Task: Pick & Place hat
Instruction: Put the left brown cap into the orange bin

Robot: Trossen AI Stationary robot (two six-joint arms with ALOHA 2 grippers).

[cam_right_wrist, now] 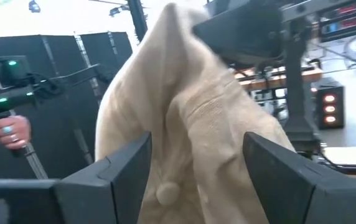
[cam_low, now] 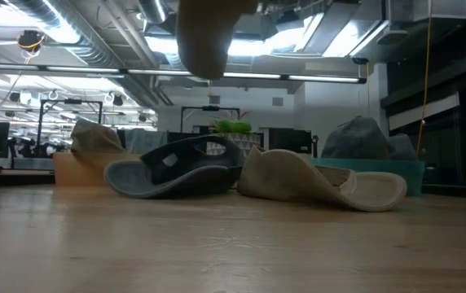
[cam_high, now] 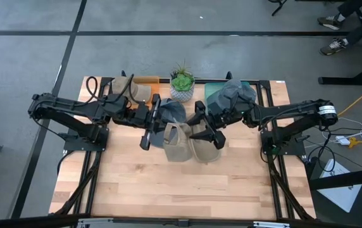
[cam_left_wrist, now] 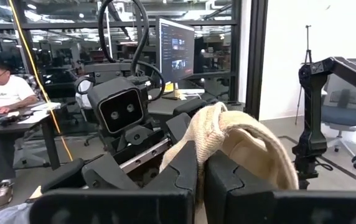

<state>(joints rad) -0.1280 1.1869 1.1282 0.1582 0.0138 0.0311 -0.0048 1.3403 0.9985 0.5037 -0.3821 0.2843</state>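
Overhead, left gripper (cam_left_wrist: 200,180) clamping beige hat (cam_left_wrist: 234,146)

My left hand (cam_left_wrist: 200,180): matt black plastic fingers, clamped on beige hat (cam_left_wrist: 240,146); hat cloth coarse, woven, soft folds. My right hand (cam_right_wrist: 196,180): same matt dark plastic, spread around same beige cloth, stitched seams visible. Surface (cam_high: 168,190): pale wood planks, smooth, slight sheen. Grey cap (cam_low: 172,167): matt fabric. Tan hat (cam_low: 323,181): rough canvas-like cloth. Teal bin (cam_low: 412,175): smooth plastic look.
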